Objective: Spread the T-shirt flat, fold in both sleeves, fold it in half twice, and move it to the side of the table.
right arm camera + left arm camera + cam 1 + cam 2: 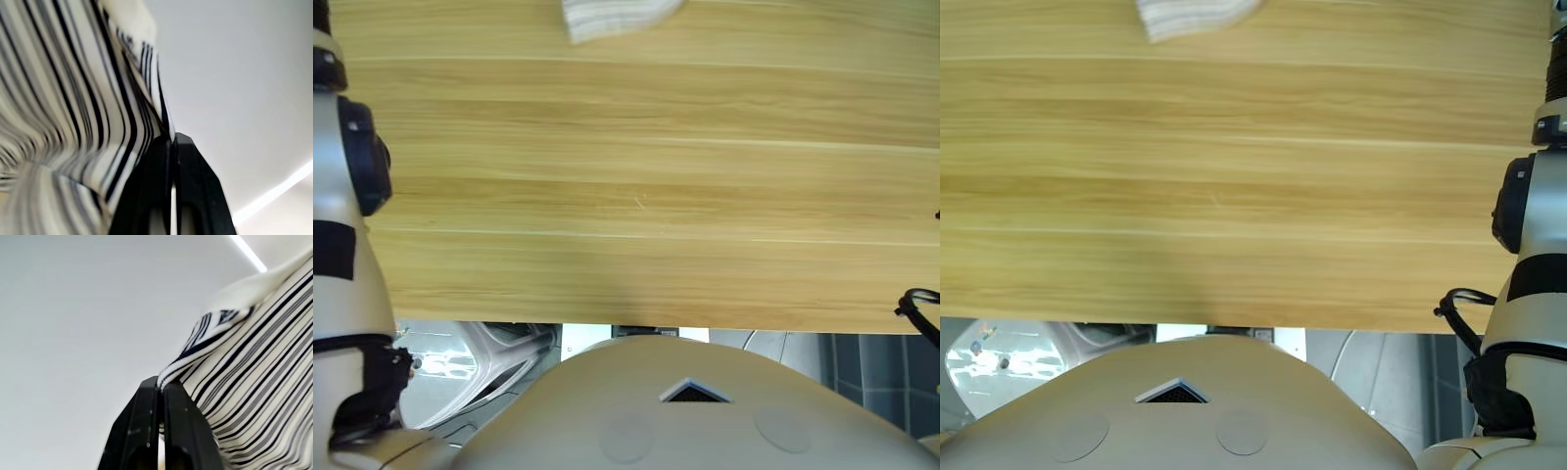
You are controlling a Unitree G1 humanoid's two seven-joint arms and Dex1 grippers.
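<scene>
The left claw (159,390) and right claw (172,143) each clamp the striped T-shirt (254,362). Fabric shows top centre over the counter (636,196).

The T-shirt (612,18) is cut off by the top edge of the head views, which leaves one striped corner; whether it touches the worktop (636,196) is unclear. At the left pincer (160,387) the cloth runs out of frame. At the right pincer (171,139) the stripes are smeared. Both pincers' bases are cropped.

Pale wood-grain table (636,196), bit of striped T-shirt (612,18) over its far part
</scene>
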